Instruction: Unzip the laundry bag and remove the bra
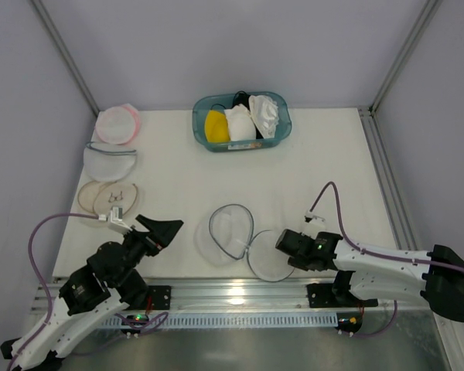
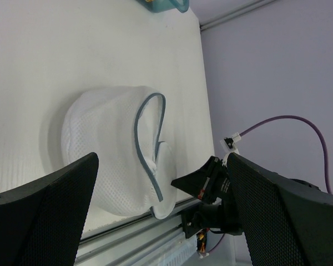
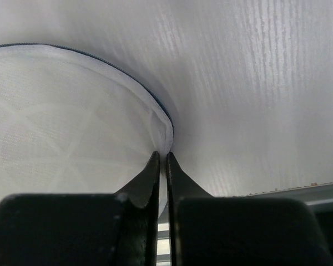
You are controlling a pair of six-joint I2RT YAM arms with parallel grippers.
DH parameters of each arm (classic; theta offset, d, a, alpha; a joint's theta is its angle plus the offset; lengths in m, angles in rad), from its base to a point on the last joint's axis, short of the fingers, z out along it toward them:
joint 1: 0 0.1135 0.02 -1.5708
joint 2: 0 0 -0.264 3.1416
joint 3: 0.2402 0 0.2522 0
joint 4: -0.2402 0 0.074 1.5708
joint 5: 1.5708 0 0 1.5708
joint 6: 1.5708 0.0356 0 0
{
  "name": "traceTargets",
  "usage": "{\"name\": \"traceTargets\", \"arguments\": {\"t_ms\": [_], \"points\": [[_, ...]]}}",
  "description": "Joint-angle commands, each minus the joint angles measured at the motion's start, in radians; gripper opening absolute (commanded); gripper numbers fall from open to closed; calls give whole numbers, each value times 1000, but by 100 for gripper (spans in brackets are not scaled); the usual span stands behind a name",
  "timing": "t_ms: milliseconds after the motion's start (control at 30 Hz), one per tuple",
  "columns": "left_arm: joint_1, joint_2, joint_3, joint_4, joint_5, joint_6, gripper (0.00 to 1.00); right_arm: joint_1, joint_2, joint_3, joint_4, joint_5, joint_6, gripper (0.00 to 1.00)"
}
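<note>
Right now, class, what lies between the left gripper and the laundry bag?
Nothing: only bare table separates the open left gripper from the laundry bag. The top external view shows this gap, and the left wrist view agrees.

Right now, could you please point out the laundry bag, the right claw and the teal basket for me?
laundry bag (image 2: pixel 100 149): left wrist view, on its white mesh dome.
right claw (image 3: pixel 162 158): right wrist view, between the fingertips pinching the bag's rim.
teal basket (image 1: pixel 198 124): top external view, on its left wall.
</note>
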Motion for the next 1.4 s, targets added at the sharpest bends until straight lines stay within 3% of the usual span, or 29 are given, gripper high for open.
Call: {"name": "traceTargets", "arguments": {"t_ms": [0,233,400,500,733,1000,1167,1367], "points": [[0,-43,28,-16,-30,-9,99,8,24,-2,58,14,-14,4],[0,-34,32,-16,-32,-12,99,8,-81,105,-9,99,-95,4],[0,-13,48,-16,-39,0,99,8,-235,217,-50,156,-244,4],[0,-11,63,-19,-46,11,99,8,-279,303,9,154,-379,4],[0,-11,86,-20,-35,17,99,6,-145,461,219,76,-628,4],[0,-16,117,-48,-41,28,99,-27,24,716,-167,447,-566,4],[0,-25,106,-48,-39,22,100,-43,148,839,-495,570,-453,4],[0,-24,89,-34,-30,12,99,-66,216,857,-607,620,-497,4]]}}
